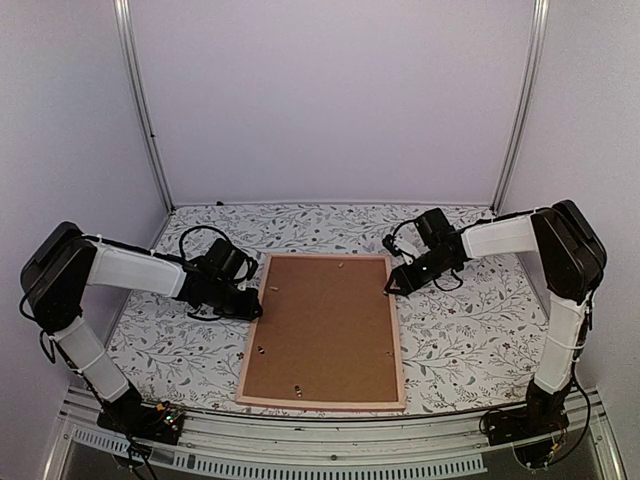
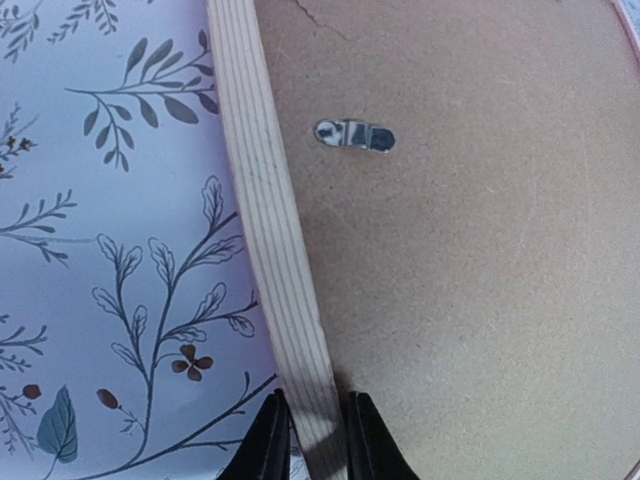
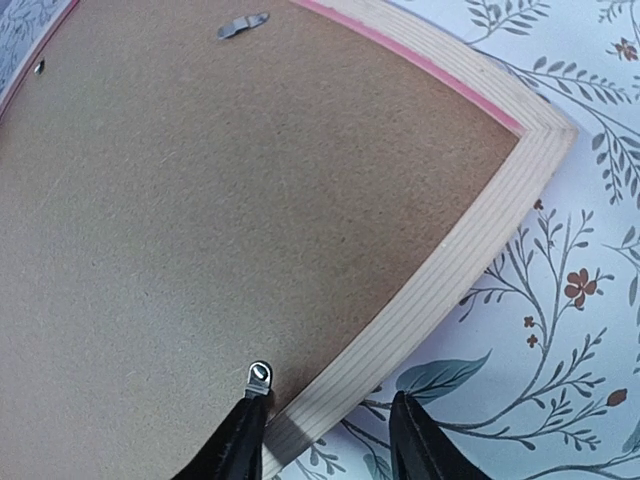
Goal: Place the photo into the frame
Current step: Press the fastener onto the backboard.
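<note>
- Top view: the frame (image 1: 250,345) lies flat in the middle of the flowered tablecloth (image 1: 470,330), back side up. Its long sides run from 12 to 6 o'clock.
- A brown backing board (image 1: 325,325) fills the frame's opening, and whatever lies under it is hidden.
- The left gripper (image 1: 250,305) sits at the frame's left rail, at about 10 o'clock from the board's centre.
- The right gripper (image 1: 393,288) sits at the right rail near the far corner, at about 2 o'clock.
- Left wrist view: the frame's pale wooden rail (image 2: 265,200) runs from 12 o'clock down to 6 o'clock.
- The left gripper (image 2: 315,405) straddles that rail at 6 o'clock. Its two dark fingers (image 2: 268,440) are drawn in narrow and press against either side of the wood, so it has hold of the frame.
- The backing board (image 2: 470,290) fills the side toward 3 o'clock, with a small metal clip (image 2: 355,135) lying flat on it at about 1 o'clock. The tablecloth (image 2: 110,200) lies toward 9 o'clock.
- Right wrist view: a corner of the frame (image 3: 490,240) points toward 2 o'clock, with a pink strip along its inner edge.
- The right gripper (image 3: 328,400) spans the rail at 6 o'clock with its jaws partly spread.
- One finger (image 3: 235,445) rests on the board side just beside a metal clip (image 3: 259,376). The other stands over the tablecloth (image 3: 560,330), clear of the rail's outer edge, so nothing is clamped.
- A second clip (image 3: 243,25) lies at 11 o'clock on the board (image 3: 200,220).
</note>
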Available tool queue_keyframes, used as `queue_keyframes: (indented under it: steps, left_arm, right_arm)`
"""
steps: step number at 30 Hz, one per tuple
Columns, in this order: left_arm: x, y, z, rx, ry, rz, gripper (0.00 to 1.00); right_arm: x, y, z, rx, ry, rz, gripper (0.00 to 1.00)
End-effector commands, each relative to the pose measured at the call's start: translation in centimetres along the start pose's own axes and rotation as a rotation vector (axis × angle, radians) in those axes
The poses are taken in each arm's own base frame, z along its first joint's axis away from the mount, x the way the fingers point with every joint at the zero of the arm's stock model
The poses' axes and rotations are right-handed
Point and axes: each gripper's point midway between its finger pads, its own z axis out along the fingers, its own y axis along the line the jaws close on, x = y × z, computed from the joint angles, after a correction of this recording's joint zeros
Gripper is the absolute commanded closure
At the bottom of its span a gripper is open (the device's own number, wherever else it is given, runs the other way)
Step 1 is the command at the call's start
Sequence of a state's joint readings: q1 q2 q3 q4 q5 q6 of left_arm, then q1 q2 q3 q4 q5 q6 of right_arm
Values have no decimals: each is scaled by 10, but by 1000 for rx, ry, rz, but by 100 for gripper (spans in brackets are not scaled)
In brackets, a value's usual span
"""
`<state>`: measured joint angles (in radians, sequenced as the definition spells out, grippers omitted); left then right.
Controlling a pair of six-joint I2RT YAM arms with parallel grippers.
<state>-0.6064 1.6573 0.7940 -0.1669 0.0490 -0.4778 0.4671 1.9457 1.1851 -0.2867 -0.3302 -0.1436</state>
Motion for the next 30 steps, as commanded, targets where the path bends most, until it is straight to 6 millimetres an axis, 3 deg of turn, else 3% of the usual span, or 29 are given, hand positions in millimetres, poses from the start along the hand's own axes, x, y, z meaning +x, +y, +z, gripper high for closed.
queue_keyframes:
  steps: [1,6,11,23,30]
  left_arm:
    - [1,2,-2,-4,23,41,82]
    - [0,2,-2,-1,21,41,82]
    - [0,1,-1,2,21,41,82]
    - [3,2,0,-1,28,38,81]
    - [6,4,0,-4,31,36,81]
  right_arm:
    - [-19,-5,-16,-3,-65,9,48]
    - [-23,3,-21,-40,-91,53,41]
    - [-9,3,-9,-31,-59,76,38]
    - [23,7,19,39,39,66,43]
    - [32,0,21,88,56,61,43]
